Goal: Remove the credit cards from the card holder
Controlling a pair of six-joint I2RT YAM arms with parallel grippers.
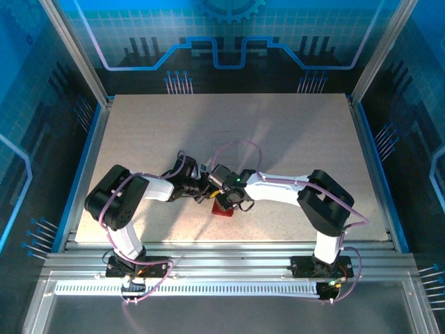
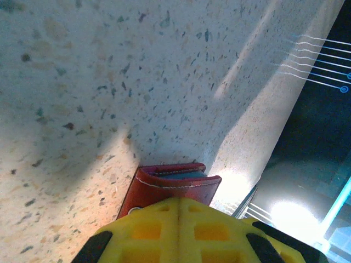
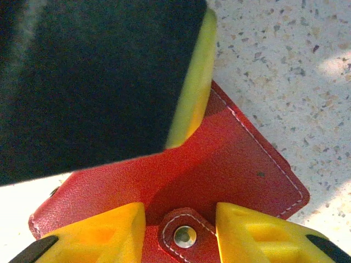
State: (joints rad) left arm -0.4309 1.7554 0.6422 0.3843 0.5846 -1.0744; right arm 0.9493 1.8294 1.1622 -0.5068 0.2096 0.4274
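Card holder [image 3: 230,170] closed, lying flat by near edge of table [image 1: 292,139], mid-width. Strap tab [image 3: 185,235] sits between spread fingers of right gripper [image 3: 181,212], untouched. Left gripper [image 2: 178,213] fingers together, seemingly pinning card holder. Best: nip tab alone, peel slowly, left pressing firm.

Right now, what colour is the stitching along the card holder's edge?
White stitching on the dark red card holder, clearest in the right wrist view.
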